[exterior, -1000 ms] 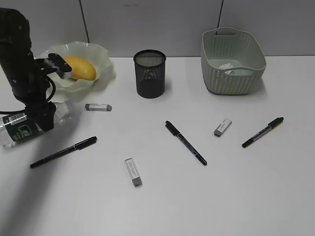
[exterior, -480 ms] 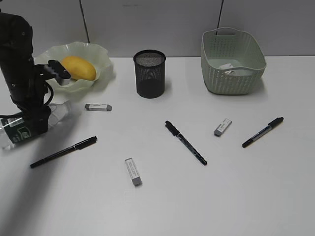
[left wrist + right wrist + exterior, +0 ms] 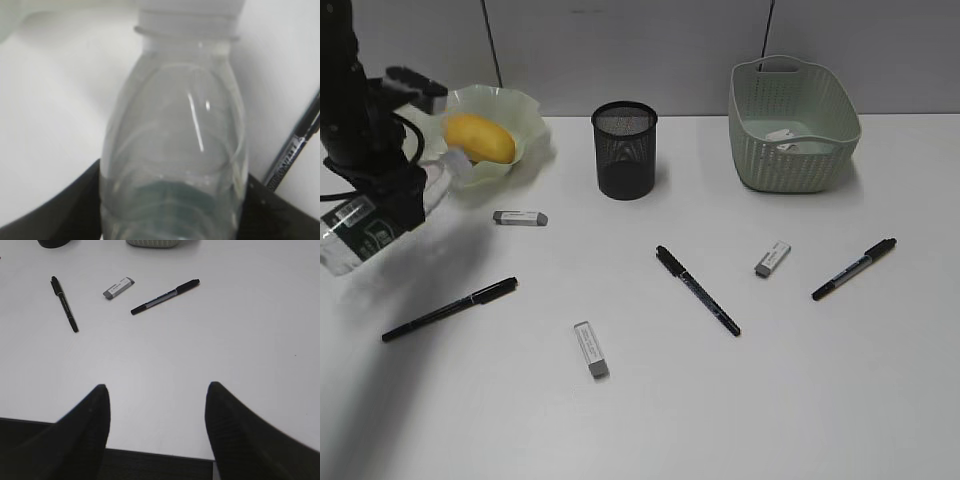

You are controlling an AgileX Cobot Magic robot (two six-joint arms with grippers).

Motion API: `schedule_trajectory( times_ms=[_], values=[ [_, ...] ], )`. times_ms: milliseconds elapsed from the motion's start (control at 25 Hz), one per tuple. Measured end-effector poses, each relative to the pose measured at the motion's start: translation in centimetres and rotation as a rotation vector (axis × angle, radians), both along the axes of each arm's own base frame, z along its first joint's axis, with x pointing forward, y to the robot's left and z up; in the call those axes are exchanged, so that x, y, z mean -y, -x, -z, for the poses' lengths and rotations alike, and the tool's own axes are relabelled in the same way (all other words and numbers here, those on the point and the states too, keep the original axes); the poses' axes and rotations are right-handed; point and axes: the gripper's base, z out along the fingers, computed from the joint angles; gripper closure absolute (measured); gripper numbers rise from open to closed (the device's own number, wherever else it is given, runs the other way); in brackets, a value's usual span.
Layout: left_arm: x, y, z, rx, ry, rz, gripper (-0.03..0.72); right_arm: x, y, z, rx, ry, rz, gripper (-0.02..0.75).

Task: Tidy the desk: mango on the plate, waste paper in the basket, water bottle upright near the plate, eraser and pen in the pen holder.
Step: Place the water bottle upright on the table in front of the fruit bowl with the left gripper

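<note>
My left gripper (image 3: 392,205) is shut on the water bottle (image 3: 365,232) and holds it tilted above the desk (image 3: 650,410), at the left beside the plate (image 3: 527,112). The left wrist view shows the clear bottle (image 3: 175,130) filling the space between the black fingers (image 3: 75,200), its white cap pointing away. The mango (image 3: 480,138) lies on the plate. Waste paper (image 3: 785,138) sits inside the basket (image 3: 792,150). The pen holder (image 3: 624,150) stands at the back centre. My right gripper (image 3: 157,395) is open over bare desk, outside the exterior view.
Three erasers (image 3: 520,217) (image 3: 591,350) (image 3: 772,258) and three pens (image 3: 448,309) (image 3: 697,289) (image 3: 854,268) lie scattered on the desk. The right wrist view shows two pens (image 3: 64,303) (image 3: 165,296) and an eraser (image 3: 119,288) ahead. A pen (image 3: 295,145) lies right of the bottle.
The left gripper's jaws narrowed onto the water bottle and raised it off the desk, moving up toward the plate. The other things have not moved.
</note>
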Motion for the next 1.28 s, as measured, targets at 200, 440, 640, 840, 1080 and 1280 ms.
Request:
schedule_trajectory(
  times_ms=[200, 440, 640, 840, 1080, 1280],
  values=[
    [-0.2, 1.3, -4.6, 0.09, 0.044, -0.11, 0.199, 0.0, 0.0, 0.0, 0.0, 0.0, 0.0, 0.261],
    [-0.8, 3.5, -8.0, 0.143, 0.223, -0.243, 0.199, 0.0, 0.0, 0.0, 0.0, 0.0, 0.0, 0.262],
    [-1.1, 6.9, -8.1, 0.234, 0.312, -0.303, 0.199, 0.0, 0.0, 0.0, 0.0, 0.0, 0.0, 0.262],
    [-1.6, 10.0, -8.2, 0.493, 0.435, -0.398, 0.199, 0.0, 0.0, 0.0, 0.0, 0.0, 0.0, 0.262],
    [-3.1, 11.4, -6.1, 0.789, 0.524, -0.594, 0.199, 0.0, 0.0, 0.0, 0.0, 0.0, 0.0, 0.262],
    [-3.4, 10.9, -4.0, 0.94, 0.505, -0.672, 0.199, 0.0, 0.0, 0.0, 0.0, 0.0, 0.0, 0.262]
  ],
)
